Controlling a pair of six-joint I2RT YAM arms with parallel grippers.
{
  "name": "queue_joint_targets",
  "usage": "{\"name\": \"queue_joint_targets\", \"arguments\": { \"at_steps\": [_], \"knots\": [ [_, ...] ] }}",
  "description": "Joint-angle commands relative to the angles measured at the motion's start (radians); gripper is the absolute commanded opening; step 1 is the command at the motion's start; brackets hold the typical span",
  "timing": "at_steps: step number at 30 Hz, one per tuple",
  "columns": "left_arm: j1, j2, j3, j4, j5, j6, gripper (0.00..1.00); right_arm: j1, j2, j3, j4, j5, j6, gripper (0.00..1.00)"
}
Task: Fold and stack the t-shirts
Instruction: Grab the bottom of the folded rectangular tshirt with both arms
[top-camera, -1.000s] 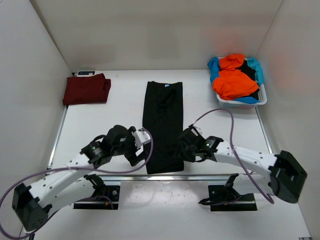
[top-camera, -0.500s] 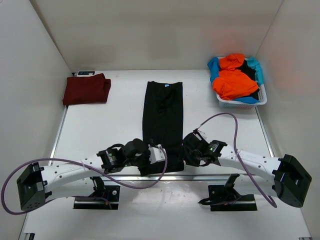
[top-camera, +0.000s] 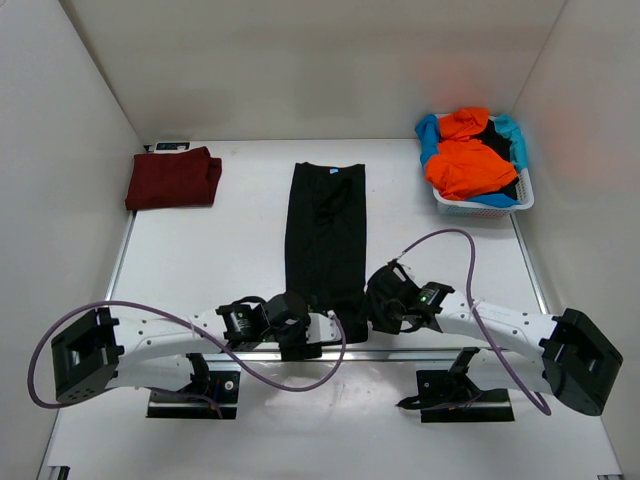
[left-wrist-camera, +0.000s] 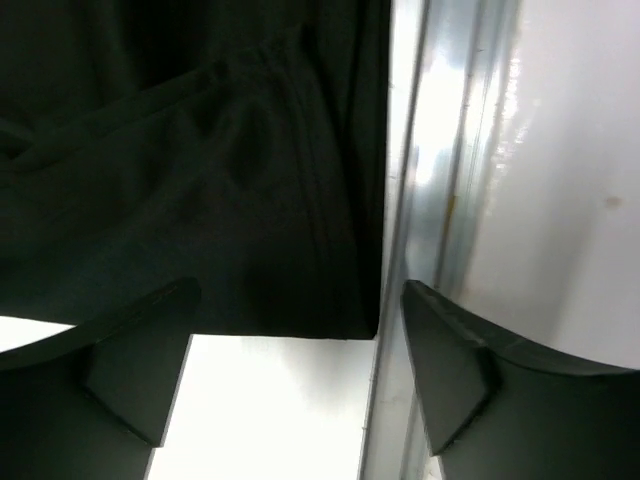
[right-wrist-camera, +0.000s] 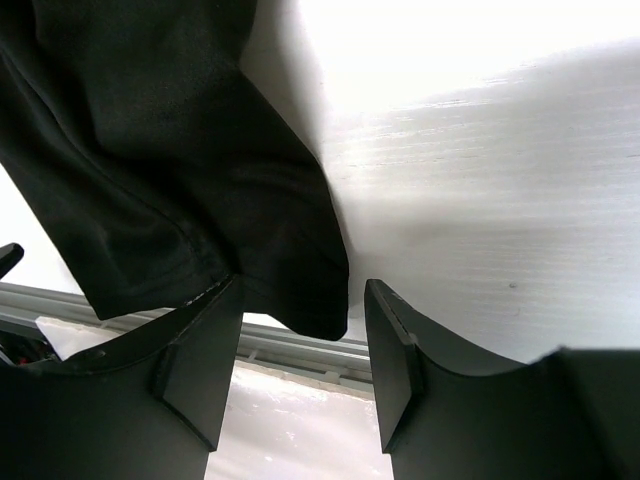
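White table (top-camera: 200, 260), long black t-shirt (top-camera: 326, 240): left gripper (left-wrist-camera: 290, 360) gaping, right gripper (right-wrist-camera: 300, 350) half-open at near hem corners. Best pinch both evenly, low.

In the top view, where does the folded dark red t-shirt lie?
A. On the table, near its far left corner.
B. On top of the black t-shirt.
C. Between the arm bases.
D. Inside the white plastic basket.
A: the folded dark red cloth t-shirt lies alone on the white table at the far left, apart from the white plastic lattice basket.
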Motion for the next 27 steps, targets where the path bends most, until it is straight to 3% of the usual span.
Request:
{"name": "queue_joint_targets", "arguments": {
  "at_steps": [1,2,5,7,9,12,16,19,21,27],
  "knots": [
    [0.01,0.003,-0.008,0.055,-0.05,-0.001,0.9,0.003,0.012,0.007,0.043,-0.007,-0.01,0.49],
    [0.006,0.005,-0.005,0.055,-0.059,-0.001,0.88,0.005,0.022,0.012,0.048,-0.011,-0.016,0.5],
    [0.0,0.006,-0.012,0.044,-0.07,0.002,0.63,0.012,0.049,0.025,0.026,-0.01,-0.015,0.49],
    [0.0,-0.001,-0.023,0.043,-0.069,0.004,0.58,0.024,0.049,0.036,0.002,-0.002,-0.012,0.49],
    [0.006,-0.001,-0.019,0.02,-0.047,0.002,0.6,0.028,0.06,0.036,-0.017,0.001,-0.007,0.48],
    [-0.002,-0.005,0.009,-0.035,0.039,-0.025,0.79,0.031,0.052,0.047,-0.063,-0.001,0.001,0.48],
    [-0.014,0.0,0.001,-0.008,0.014,-0.054,0.86,0.025,0.034,0.033,-0.057,0.003,-0.006,0.48],
    [-0.014,0.028,-0.017,0.043,-0.072,-0.041,0.86,0.025,0.029,0.028,-0.06,0.01,-0.001,0.48],
    [-0.011,0.046,-0.008,0.055,-0.104,-0.039,0.8,0.025,0.028,0.024,-0.044,0.0,-0.002,0.46],
    [-0.034,0.063,-0.012,0.06,-0.107,-0.036,0.81,0.025,-0.004,-0.021,-0.021,-0.005,0.02,0.45]
  ]
}}
